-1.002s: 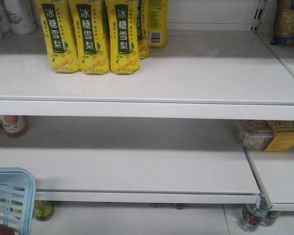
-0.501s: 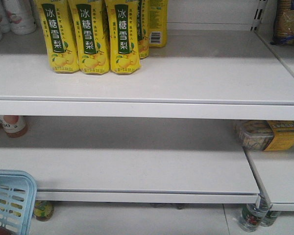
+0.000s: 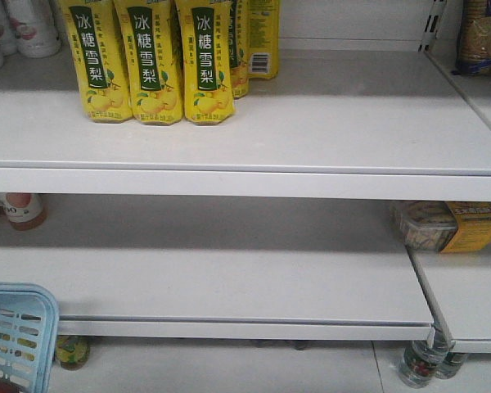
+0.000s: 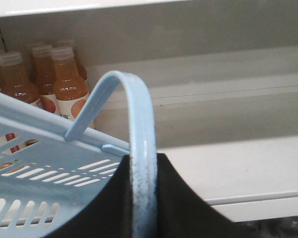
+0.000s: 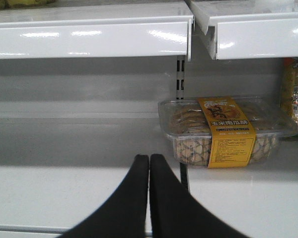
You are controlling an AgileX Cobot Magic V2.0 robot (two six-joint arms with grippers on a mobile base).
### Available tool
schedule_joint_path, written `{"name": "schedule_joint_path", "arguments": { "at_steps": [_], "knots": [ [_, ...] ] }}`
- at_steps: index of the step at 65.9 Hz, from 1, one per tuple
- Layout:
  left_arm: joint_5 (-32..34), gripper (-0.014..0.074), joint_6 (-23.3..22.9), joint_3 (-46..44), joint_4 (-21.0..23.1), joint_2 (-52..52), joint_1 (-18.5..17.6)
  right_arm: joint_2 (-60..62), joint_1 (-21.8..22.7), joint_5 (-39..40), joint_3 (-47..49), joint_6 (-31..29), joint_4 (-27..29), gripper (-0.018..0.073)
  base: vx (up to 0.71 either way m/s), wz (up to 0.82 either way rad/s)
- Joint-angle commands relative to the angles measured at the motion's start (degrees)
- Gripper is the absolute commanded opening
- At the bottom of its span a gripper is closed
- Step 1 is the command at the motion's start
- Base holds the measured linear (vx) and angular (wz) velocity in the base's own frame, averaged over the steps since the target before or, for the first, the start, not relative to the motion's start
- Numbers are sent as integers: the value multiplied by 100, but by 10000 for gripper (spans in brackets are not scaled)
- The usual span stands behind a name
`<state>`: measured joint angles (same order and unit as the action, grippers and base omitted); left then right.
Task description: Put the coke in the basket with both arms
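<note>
L gripper (image 4: 141,198) is clamped on the handle (image 4: 139,129) of the basket (image 4: 39,148), lifted and tilted in front of the shelves (image 3: 245,155); the front cam shows only its corner at bottom left (image 3: 16,327). R gripper (image 5: 149,198) has jaws pressed together, holding nothing, above the lower shelf near a clear snack tray (image 5: 223,129) w/ yellow label. Coke: something red shows at the basket's lower edge in the front cam; can't tell if that's it. Yellow pear drinks (image 3: 147,61) stand on the top shelf, orange juice bottles (image 4: 64,84) behind the basket.

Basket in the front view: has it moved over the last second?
Yes, slightly. The basket sits a little lower in the frame against the fixed lower shelf edge.
</note>
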<state>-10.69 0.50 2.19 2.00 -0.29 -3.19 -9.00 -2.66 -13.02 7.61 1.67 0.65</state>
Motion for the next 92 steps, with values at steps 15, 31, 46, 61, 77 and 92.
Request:
{"name": "schedule_joint_path", "arguments": {
  "at_steps": [15, 31, 46, 61, 77, 92],
  "knots": [
    [845, -6, 1, -166, -106, -136, 6, -67, 36, 437, 158, -45, -12, -10, 0, 0],
    [840, -6, -4, -166, -116, -131, 6, -67, 36, 437, 158, -45, -12, -10, 0, 0],
    [834, -6, -4, -178, -119, -124, 6, -67, 36, 437, 158, -45, -12, -10, 0, 0],
    [834, -6, -4, -178, -119, -124, 6, -67, 36, 437, 158, -45, -12, -10, 0, 0],
    [834, -6, -4, -178, -119, -124, 6, -67, 36, 437, 158, -45, -12, -10, 0, 0],
    [834, -6, -4, -178, -119, -124, 6, -67, 36, 437, 153, -52, -25, -10, 0, 0]
  ]
}}
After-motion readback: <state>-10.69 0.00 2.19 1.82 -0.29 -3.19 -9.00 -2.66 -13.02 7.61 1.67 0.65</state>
